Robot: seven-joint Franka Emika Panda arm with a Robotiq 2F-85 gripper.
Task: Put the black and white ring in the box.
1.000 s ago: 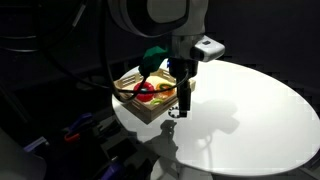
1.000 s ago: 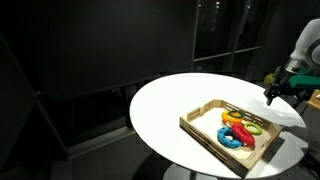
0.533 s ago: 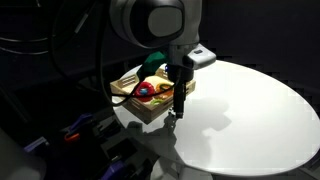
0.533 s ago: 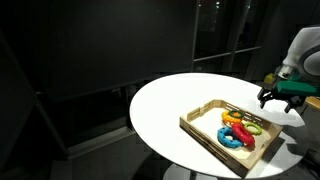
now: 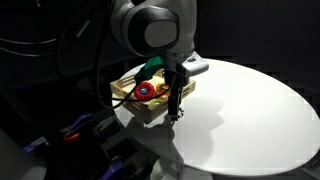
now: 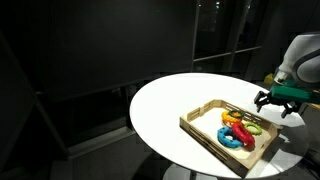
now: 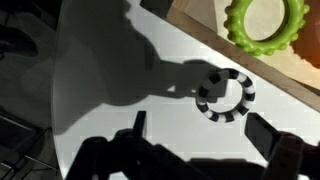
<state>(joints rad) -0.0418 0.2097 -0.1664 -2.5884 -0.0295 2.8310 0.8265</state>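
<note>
So the b&w ring (image 7: 225,93) lies flat on the table (image 7: 90,95), just outside the box (image 7: 200,18) wall, no long axis to speak of. Green ring (image 7: 265,20) sits inside. Gripper (image 7: 200,130) hovers over it, fingers spread, empty I think, shadows are murky.

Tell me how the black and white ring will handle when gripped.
The ring looks small and thin, so probably light. It lies flat on the smooth table, so a nudge would likely slide it, not roll it. Its even round shape suggests stiffness, though the material cannot be told.
</note>
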